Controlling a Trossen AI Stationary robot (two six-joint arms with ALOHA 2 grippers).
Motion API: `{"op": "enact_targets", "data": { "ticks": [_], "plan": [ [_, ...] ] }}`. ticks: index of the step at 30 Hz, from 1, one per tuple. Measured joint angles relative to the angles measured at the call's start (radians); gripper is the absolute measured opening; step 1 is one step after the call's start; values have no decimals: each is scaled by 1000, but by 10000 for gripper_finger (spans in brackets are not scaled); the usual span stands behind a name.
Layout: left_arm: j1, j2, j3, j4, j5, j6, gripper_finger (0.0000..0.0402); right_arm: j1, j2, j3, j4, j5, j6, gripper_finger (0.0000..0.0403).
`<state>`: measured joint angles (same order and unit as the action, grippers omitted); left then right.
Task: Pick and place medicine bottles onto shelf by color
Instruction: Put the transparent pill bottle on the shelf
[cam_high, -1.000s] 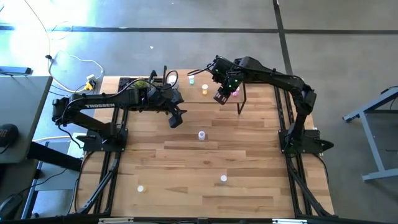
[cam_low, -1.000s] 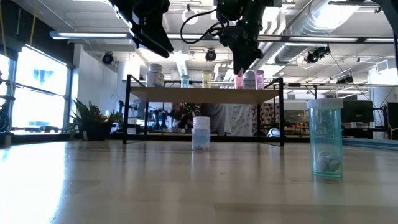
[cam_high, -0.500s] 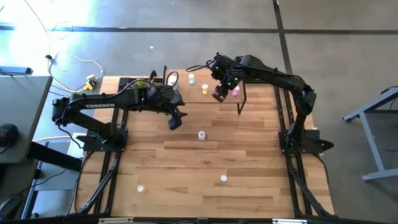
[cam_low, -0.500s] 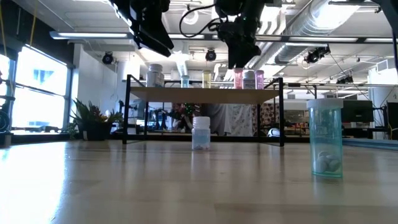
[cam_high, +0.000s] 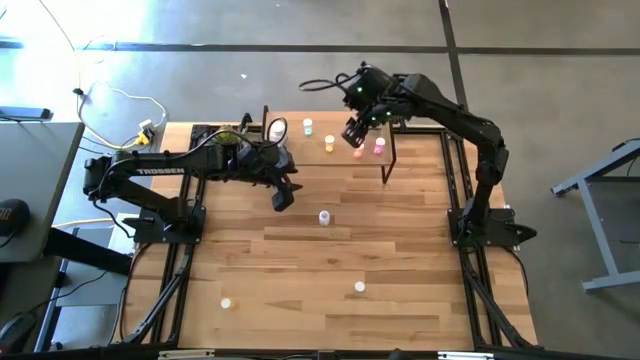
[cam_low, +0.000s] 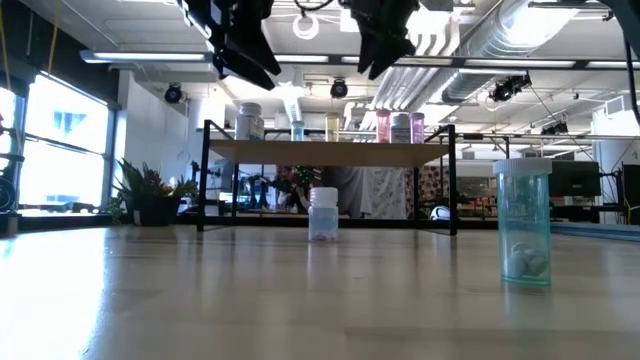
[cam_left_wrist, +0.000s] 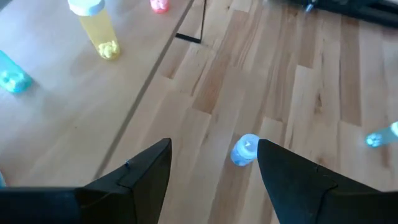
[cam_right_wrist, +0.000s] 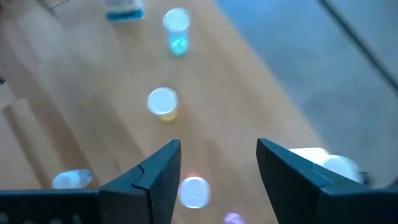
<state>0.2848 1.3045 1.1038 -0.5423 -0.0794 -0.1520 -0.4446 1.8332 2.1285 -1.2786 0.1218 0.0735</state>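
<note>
The shelf (cam_high: 330, 135) stands at the table's far side on thin black legs. On it stand a large white bottle (cam_high: 277, 128), a pale green-blue one (cam_high: 308, 126), a yellow one (cam_high: 329, 143) and pink ones (cam_high: 379, 147). My right gripper (cam_high: 355, 132) hangs open and empty high above the shelf; its wrist view looks down on a pink bottle (cam_right_wrist: 194, 191). My left gripper (cam_high: 283, 195) is open and empty above the table, in front of the shelf. A small white bottle (cam_left_wrist: 245, 150) stands on the table below it.
Three bottles stand on the tabletop: one at the middle (cam_high: 324, 217), one nearer the front (cam_high: 360, 287) and one at the front left (cam_high: 227, 301). In the low view a pale blue bottle (cam_low: 523, 223) stands close by. A green plant (cam_high: 228, 133) sits at the far left.
My right gripper has risen from the pink bottle and gone toward the table's far edge. The pink bottle stays upright on the shelf. My left gripper has kept almost still.
</note>
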Motion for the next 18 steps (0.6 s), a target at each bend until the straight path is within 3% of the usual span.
{"op": "enact_targets", "data": {
  "ticks": [5, 10, 18],
  "plan": [
    [-8, 8, 0, 6, 13, -78, 241, -1, 0, 120, -44, 70, -4, 201],
    [-45, 26, -24, 60, 42, -46, 247, -1, -2, 230, -55, 77, -5, 201],
    [-138, 56, -135, 270, 5, -25, 244, -15, -50, 200, -66, 70, -29, 201]
  ]
}}
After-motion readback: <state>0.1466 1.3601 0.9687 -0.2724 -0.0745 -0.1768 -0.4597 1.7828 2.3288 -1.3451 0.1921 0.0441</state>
